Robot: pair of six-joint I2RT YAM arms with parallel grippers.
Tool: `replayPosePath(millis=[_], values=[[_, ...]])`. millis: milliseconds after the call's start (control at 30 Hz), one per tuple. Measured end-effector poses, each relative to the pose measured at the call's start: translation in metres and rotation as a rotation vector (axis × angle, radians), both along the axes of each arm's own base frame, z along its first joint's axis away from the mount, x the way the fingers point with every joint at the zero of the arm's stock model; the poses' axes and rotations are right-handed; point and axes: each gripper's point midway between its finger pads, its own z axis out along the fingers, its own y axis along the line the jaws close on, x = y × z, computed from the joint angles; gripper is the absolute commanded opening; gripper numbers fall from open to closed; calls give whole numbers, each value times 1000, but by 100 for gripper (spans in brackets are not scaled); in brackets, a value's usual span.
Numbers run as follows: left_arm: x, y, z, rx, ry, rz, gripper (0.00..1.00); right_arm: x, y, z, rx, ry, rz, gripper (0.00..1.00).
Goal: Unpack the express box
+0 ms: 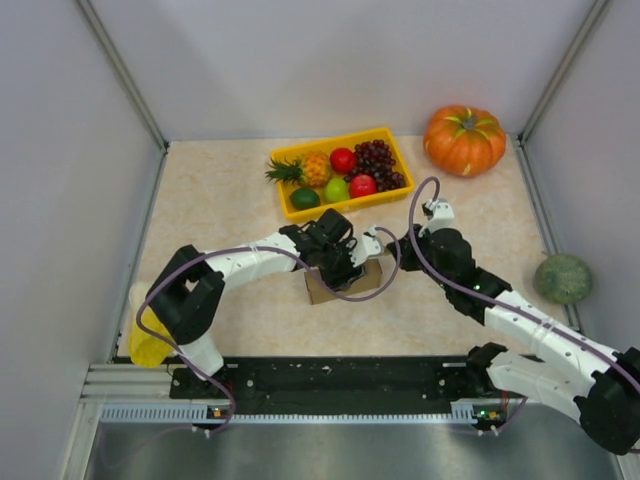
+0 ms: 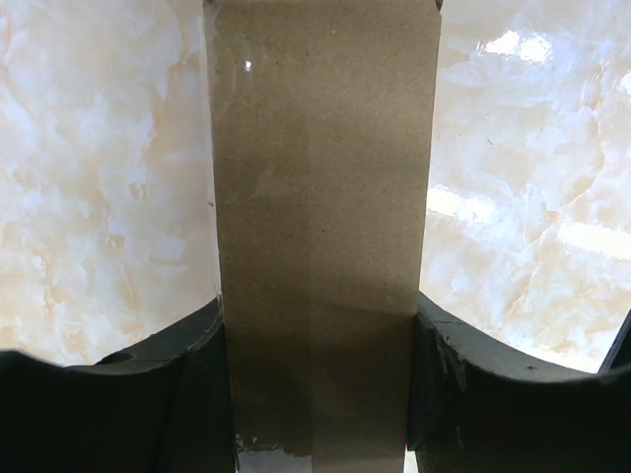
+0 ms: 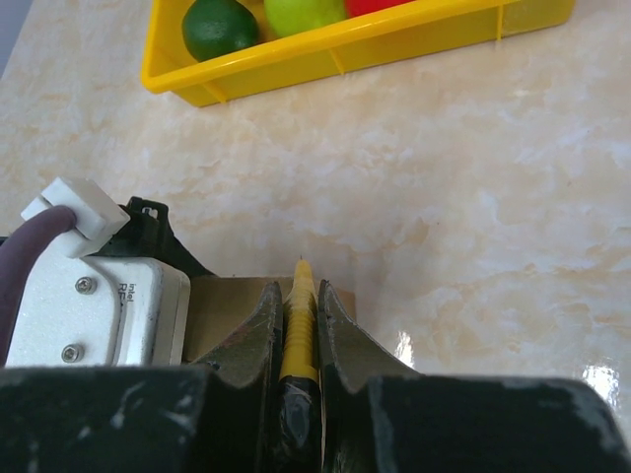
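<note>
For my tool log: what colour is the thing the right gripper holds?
Yellow tool; the right wrist view shows it best.

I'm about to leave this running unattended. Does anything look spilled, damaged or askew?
Nothing stands out. The express box is clamped squarely in the left gripper, its visible face undamaged. The right gripper is shut on a thin yellow tool, pointing straight ahead. The fruit lies inside the yellow tray.
</note>
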Motion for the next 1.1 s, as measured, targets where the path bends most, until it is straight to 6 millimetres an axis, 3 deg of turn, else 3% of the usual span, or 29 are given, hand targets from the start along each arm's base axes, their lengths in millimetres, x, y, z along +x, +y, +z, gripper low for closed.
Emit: replayPosePath(millis=[1100], values=[[1,-10,-1,-29,42,-48,17,-16,-9,-1,-14,-82,64,0]])
